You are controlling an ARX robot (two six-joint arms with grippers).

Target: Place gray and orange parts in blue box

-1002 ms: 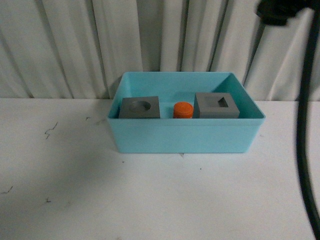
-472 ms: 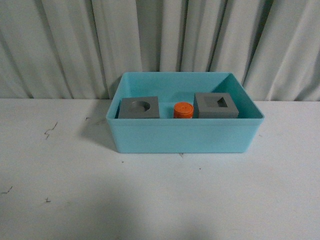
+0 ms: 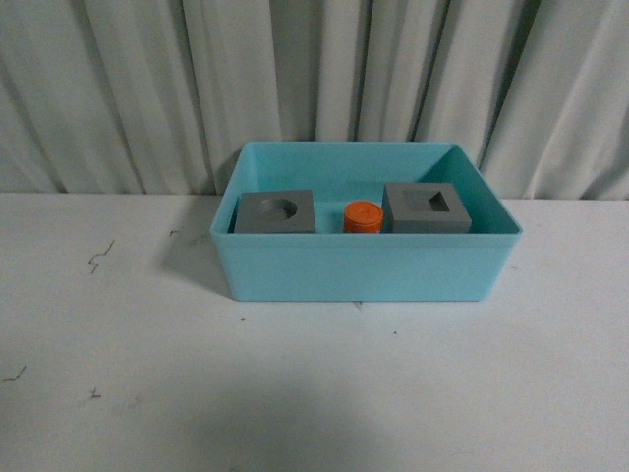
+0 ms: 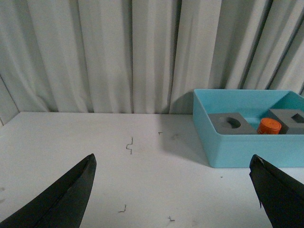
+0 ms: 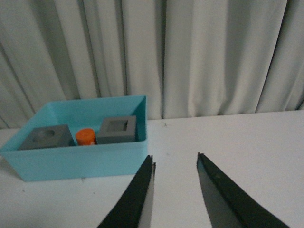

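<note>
Three parts sit inside the blue box [image 3: 364, 270], in the centre of the front view, so I judge the placing finished: nothing gray or orange lies on the white table [image 3: 295, 393] around it.

Both my arms are out of the front view. Through my left wrist camera, my left gripper [image 4: 173, 190] has its dark fingers [image 4: 66, 194] spread to the two lower corners of the frame with only bare table between them; it is wide open and holds nothing. In the right wrist picture, my right gripper [image 5: 175, 190] shows two dark fingers [image 5: 137, 199] at the lower middle with a narrow gap of table between them, parted and empty. I reckon both hang clear of the box because there is nothing left to carry.

Along the near wall of the box the parts stand in a row. At centre left of the front view is the gray cube with the round recess [image 3: 276, 212], upright, recess facing up. At centre right is the gray cube with the rectangular recess [image 3: 427, 208], also upright and looking a little taller. Between them stands the smaller orange cylinder [image 3: 363, 216], flat end up; whether it touches either cube I cannot tell. Any printing on it is hidden by the wall. All are matte, and the box is a plain light turquoise. Pale curtains [image 3: 147, 88] hang behind.
</note>
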